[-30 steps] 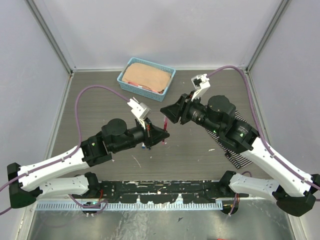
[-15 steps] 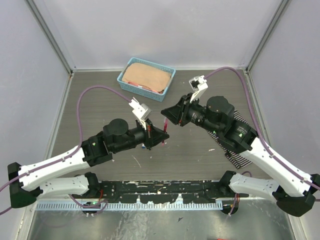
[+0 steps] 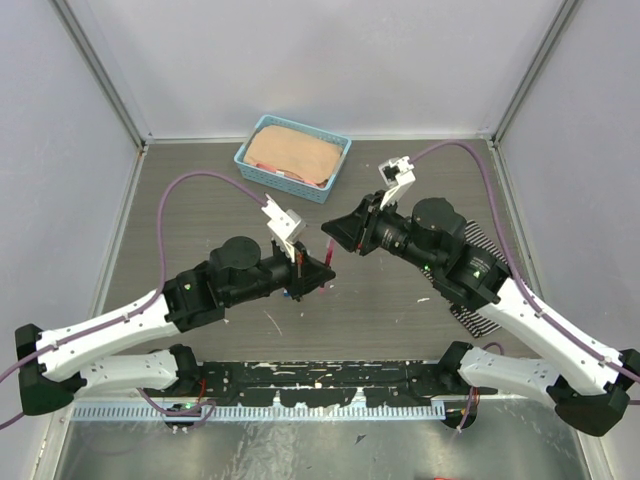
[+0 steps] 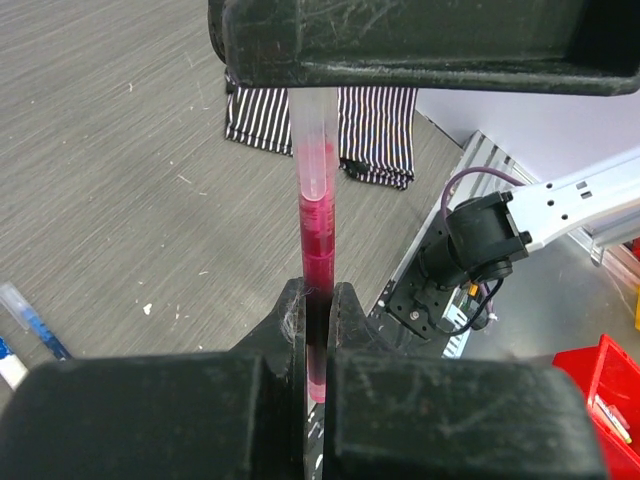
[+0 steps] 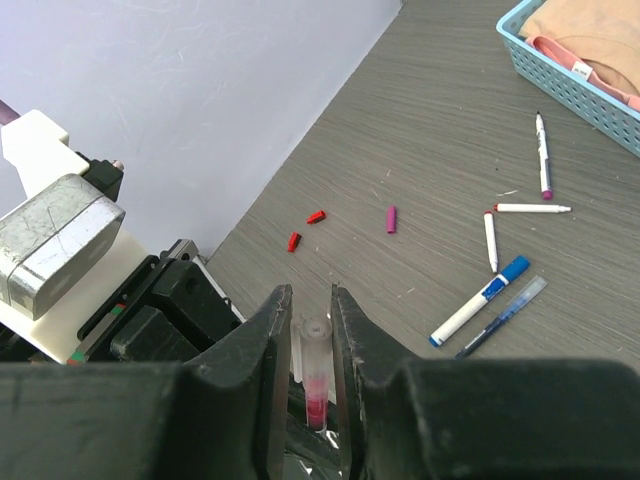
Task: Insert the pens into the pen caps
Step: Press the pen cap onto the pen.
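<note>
In mid-air over the table my two grippers meet end to end on one pen. My left gripper (image 4: pixel 318 300) is shut on the pen's magenta barrel. The pen's whitish cap (image 4: pixel 312 120) runs from the barrel up into my right gripper (image 5: pixel 311 295), which is shut on that cap (image 5: pixel 318 345). From above, the pen (image 3: pixel 327 250) bridges both grippers. Loose on the table lie two red caps (image 5: pixel 293 240), a magenta cap (image 5: pixel 391 218), three thin white pens (image 5: pixel 542 150) and a blue capped marker (image 5: pixel 478 301).
A blue basket (image 3: pixel 245 160) with a tan cloth stands at the back. A black-and-white striped cloth (image 4: pixel 370 130) lies on the right under my right arm. Grey walls close in the table on three sides.
My right gripper's jaws have narrowed onto the pen cap, and it has edged slightly toward the left gripper. The left gripper has kept its grip, barely moving.
</note>
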`<action>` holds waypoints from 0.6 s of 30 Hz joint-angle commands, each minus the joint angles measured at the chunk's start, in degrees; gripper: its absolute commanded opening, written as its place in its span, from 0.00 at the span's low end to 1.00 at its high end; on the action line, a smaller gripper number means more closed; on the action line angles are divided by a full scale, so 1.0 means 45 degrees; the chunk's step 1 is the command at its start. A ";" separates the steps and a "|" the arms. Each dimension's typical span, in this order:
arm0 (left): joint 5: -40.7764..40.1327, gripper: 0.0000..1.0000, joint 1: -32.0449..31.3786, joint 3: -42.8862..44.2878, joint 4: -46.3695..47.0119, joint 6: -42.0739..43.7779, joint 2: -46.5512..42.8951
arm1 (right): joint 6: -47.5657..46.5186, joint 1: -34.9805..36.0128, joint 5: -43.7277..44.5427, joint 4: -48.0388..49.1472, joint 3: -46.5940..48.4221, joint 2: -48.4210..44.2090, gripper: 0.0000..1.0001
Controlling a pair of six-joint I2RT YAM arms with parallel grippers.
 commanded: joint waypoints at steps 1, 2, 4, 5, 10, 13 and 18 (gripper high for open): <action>-0.0262 0.00 0.0019 0.1358 0.1752 0.0603 -0.0094 | 0.0323 0.0145 -0.0604 -0.0577 -0.0660 -0.0094 0.00; -0.0265 0.00 0.0016 0.1422 0.1796 0.0623 -0.0075 | 0.0311 0.0207 -0.0455 -0.0659 -0.0771 -0.0153 0.01; -0.0317 0.00 0.0016 0.1459 0.2006 0.0647 -0.0092 | 0.0220 0.0358 -0.0178 -0.0750 -0.1000 -0.0292 0.00; -0.0367 0.00 0.0018 0.1469 0.2135 0.0621 -0.0099 | 0.0179 0.0480 -0.0043 -0.0748 -0.1141 -0.0358 0.00; -0.0422 0.00 0.0009 0.1810 0.2486 0.0589 -0.0015 | 0.0183 0.1096 0.0247 -0.1039 -0.1678 -0.0406 0.00; -0.0439 0.00 0.0019 0.1962 0.2589 0.0755 0.0038 | 0.0289 0.1645 0.0394 -0.1344 -0.1759 -0.0286 0.00; -0.0549 0.00 0.0013 0.2098 0.2687 0.0957 0.0057 | 0.0377 0.3037 0.1260 -0.1715 -0.1995 -0.0138 0.01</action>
